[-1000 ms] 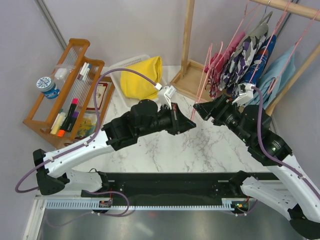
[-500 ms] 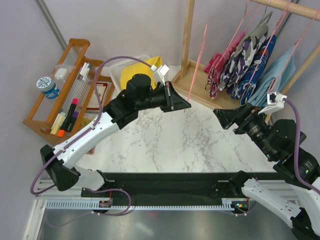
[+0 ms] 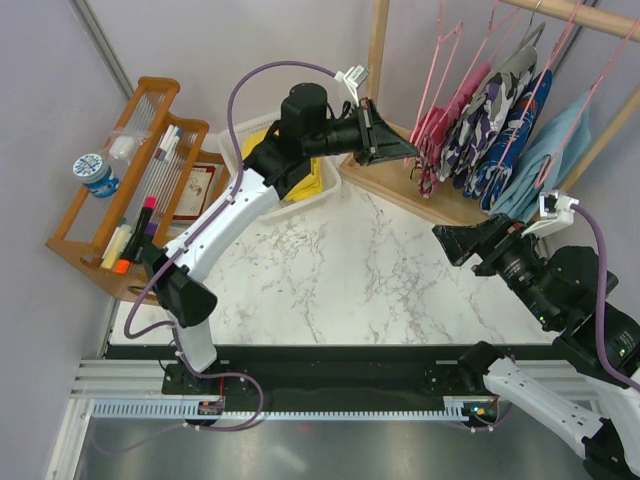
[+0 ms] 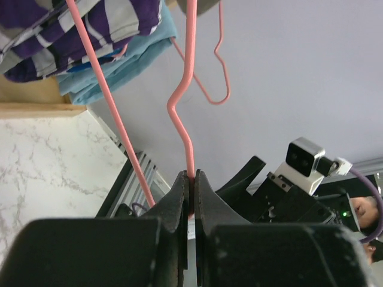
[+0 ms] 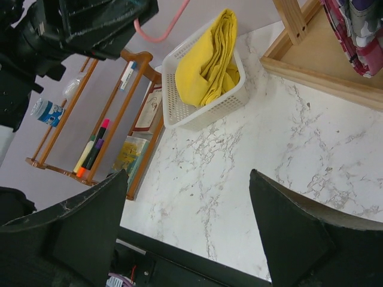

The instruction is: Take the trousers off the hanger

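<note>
- Your left gripper [image 4: 190,179] is clamped tight on the wire of a bare pink hanger [image 4: 189,137], up beside the wooden rack [image 3: 377,60].
- Your right gripper [image 5: 187,179] hangs over the marble table [image 5: 239,167], fingers wide apart, nothing between them.
- The yellow trousers [image 5: 206,60] lie folded in the white basket [image 5: 203,110] (from above, your left arm hides most of them).
- The pink camouflage trousers [image 3: 432,135] hang on the rack, just beside the purple-white garment [image 3: 490,120].
</note>
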### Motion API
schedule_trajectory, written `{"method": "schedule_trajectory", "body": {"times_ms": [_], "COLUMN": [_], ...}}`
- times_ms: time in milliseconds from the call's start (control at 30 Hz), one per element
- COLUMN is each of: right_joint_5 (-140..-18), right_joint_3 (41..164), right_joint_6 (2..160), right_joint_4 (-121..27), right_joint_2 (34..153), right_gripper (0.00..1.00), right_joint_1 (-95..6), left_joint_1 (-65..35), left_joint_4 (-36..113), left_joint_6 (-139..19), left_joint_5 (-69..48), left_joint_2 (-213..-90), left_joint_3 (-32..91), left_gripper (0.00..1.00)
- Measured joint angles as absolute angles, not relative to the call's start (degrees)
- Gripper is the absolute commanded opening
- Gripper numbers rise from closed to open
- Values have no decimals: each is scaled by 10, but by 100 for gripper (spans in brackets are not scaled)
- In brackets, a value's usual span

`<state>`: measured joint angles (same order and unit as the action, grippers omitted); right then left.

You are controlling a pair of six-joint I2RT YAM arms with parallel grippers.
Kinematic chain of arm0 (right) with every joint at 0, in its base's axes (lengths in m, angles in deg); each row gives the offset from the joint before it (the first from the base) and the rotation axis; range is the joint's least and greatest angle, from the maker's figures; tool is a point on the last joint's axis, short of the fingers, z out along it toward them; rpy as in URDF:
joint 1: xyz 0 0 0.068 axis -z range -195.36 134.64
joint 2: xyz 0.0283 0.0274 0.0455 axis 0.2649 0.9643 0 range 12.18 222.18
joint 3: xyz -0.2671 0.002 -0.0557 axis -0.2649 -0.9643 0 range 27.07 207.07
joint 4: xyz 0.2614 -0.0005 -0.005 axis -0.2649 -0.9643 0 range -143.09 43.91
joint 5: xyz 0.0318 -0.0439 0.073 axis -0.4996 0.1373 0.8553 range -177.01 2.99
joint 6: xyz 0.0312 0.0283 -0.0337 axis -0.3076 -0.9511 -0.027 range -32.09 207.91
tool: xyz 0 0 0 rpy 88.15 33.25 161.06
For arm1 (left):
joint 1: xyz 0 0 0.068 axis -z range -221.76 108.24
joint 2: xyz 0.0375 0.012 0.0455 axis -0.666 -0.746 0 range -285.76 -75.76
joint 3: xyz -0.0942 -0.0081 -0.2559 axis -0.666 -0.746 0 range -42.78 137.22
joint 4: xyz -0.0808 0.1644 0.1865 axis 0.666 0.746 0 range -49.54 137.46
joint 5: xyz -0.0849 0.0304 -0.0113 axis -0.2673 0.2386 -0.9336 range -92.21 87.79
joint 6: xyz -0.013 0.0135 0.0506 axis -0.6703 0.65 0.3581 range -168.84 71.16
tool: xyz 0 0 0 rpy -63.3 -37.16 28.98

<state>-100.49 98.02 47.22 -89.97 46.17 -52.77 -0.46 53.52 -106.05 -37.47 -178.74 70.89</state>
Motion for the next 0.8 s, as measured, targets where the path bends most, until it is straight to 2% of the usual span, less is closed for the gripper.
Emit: {"method": "schedule_trajectory", "body": {"times_ms": [200, 367, 800], "right_joint_5": [-1007, -1007, -1004], "right_joint_3": [980, 980, 979], "right_joint_6": [472, 472, 470], "right_joint_4": [-903, -903, -892], "right_joint_2": [456, 454, 458], "right_gripper": [89, 89, 89], "right_joint_1": [-528, -528, -527], "left_joint_1": [-19, -39, -77], "left_joint_4": [532, 527, 430], "left_joint_6": [-1103, -1138, -1249], "left_joint_5": [-396, -401, -403], "left_joint_2": [-1893, -1959, -2075], "left_joint_3": [857, 933, 1022], "left_gripper": [2, 2, 2]}}
